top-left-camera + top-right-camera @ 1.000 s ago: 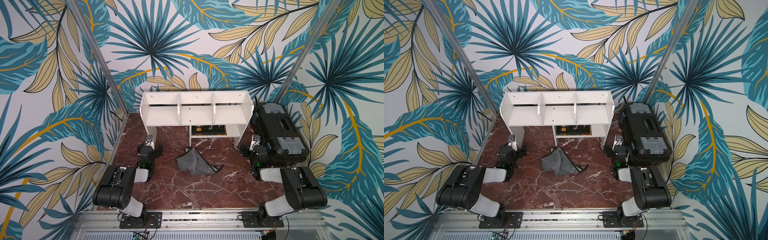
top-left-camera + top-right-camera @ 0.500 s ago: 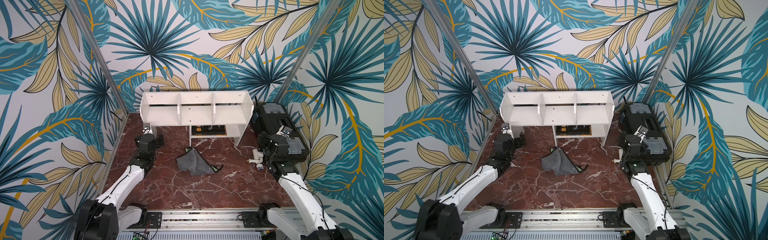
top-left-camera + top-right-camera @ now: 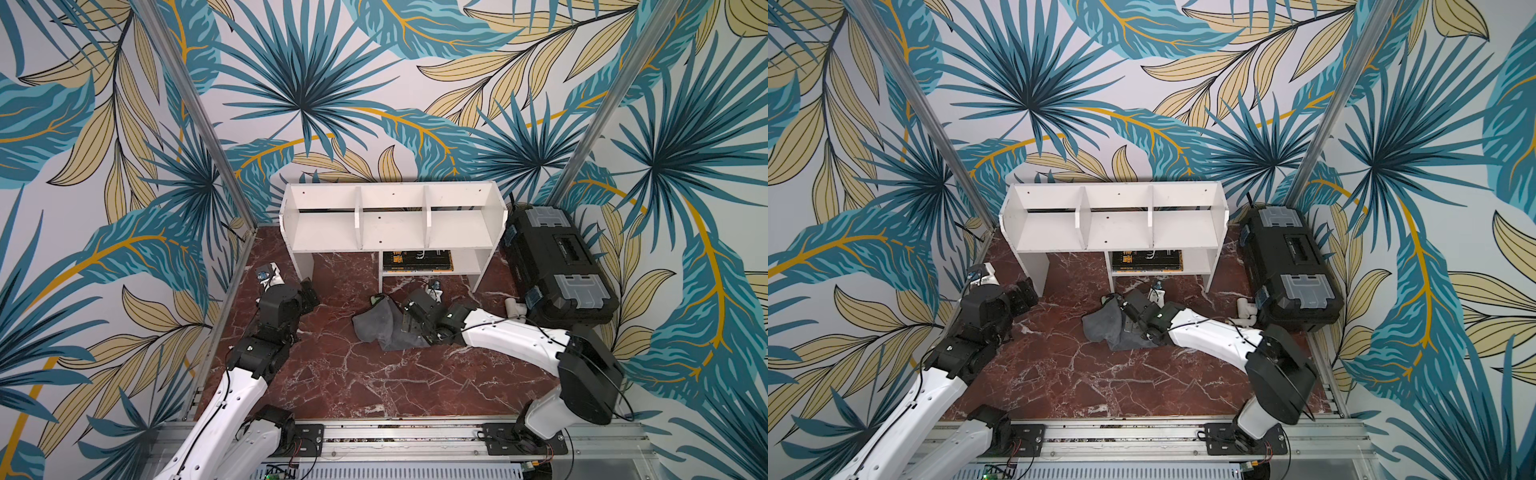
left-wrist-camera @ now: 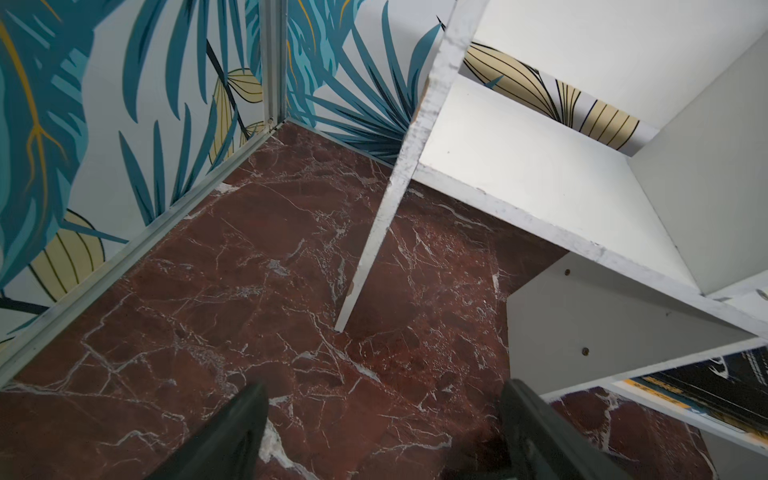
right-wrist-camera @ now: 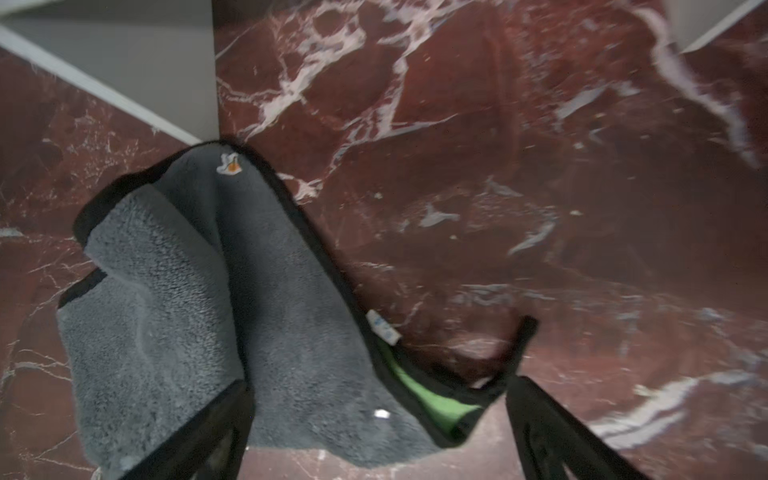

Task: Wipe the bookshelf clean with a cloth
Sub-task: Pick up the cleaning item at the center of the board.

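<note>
In both top views, low wide white board bookshelf (image 3: 392, 232) (image 3: 1113, 228) at the back of the red-brown marbled surface (image 3: 374, 386) (image 3: 1100, 386), against the leaf-patterned wall (image 3: 374, 83), with a black book with yellow lettering (image 3: 417, 261) (image 3: 1148, 259) lying in the lower compartment on the right side. Just beside the bookshelf's right end, black plastic toolbox with grey latches (image 3: 557, 266) (image 3: 1289, 266). Crumpled dark-grey fabric cloth (image 3: 372, 328) (image 3: 1098, 326) down on the surface in front of that lower compartment, one corner right by the foot of the middle panel leg. Right fingers (image 3: 409, 322) (image 3: 1133, 318) low over the cloth's right part, at the end of a white arm (image 3: 511, 336) stretched across from the right. Left fingers (image 3: 309, 291) (image 3: 1023, 293) near the bookshelf's left panel leg, well apart from the cloth. In the left wrist view, left fingers (image 4: 237, 428) spread wide with only surface (image 4: 249, 270) between, bookshelf (image 4: 519, 162) end panel and left compartment close ahead. In the right wrist view, right fingers (image 5: 212, 432) spread wide and gripping nothing: one dark finger over the grey pile of the cloth (image 5: 187, 311), the other over the surface (image 5: 540, 166) past the cloth's dark trimmed edge, with a bright green fold (image 5: 432, 399) and a small white label (image 5: 384, 328) between. Contact between fingers and cloth impossible to tell.
</note>
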Controlling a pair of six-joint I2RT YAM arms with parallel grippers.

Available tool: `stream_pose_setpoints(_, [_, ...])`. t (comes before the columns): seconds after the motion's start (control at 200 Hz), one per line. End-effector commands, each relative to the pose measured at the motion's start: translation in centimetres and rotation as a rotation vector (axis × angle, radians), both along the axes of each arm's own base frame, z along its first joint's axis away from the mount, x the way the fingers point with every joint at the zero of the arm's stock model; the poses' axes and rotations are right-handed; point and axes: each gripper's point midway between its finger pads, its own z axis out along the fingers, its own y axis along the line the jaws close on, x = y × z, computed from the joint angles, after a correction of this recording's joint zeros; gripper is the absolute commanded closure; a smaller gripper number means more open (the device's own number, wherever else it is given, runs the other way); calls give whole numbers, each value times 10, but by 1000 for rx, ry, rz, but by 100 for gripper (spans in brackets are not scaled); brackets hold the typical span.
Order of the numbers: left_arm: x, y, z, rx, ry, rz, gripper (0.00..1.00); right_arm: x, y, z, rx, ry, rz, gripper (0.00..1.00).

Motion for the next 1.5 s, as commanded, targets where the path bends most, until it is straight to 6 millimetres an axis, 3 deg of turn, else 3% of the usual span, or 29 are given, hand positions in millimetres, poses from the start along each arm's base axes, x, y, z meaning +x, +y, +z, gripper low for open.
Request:
stream_pose_setpoints(0.0, [-4,-14,11,-41,1,-74,8,4,31,-2,72,34,-28,1])
stream_pose_setpoints(0.05, [-5,-17,8,-44,16,-91,8,1,43,-8,119,56,-24,0])
stream_pose_setpoints(0.22, [-12,-29,2,-73,25,-159,8,-11,58,-12,179,41,-108,1])
stream_pose_setpoints(0.33, [-15,-29,6,-49,29,-177,8,-13,53,-28,79,103,-175,0])
stream_pose_setpoints(0.486, [-19,-25,22,-35,29,-164,7,-24,54,-73,62,192,-220,2])
stream_pose_setpoints(0.596, [-22,-22,44,-38,-12,-156,7,-25,52,-84,24,196,-196,6])
stream_pose_setpoints(0.721, [-21,-6,81,20,-88,-86,1,-19,56,-85,3,172,-132,25])
stream_pose_setpoints(0.776, [-18,1,97,63,-102,-48,0,-18,62,-88,29,158,-92,41])
stream_pose_setpoints(0.846, [-9,10,119,107,-117,3,0,-15,66,-89,66,129,-51,70])
stream_pose_setpoints(0.921, [6,15,140,127,-125,28,0,-11,65,-84,99,84,-14,100])
stream_pose_setpoints(1.041, [31,24,167,83,-163,55,0,-5,70,-53,173,-39,81,100])
stream_pose_setpoints(1.202, [64,31,182,91,-181,63,0,-8,48,-20,131,-161,82,100])
stream_pose_setpoints(1.347, [92,38,176,135,-179,74,0,-12,36,3,125,-293,74,100])
stream_pose_setpoints(1.497, [122,47,147,155,-119,58,0,-11,28,17,19,-354,80,100])
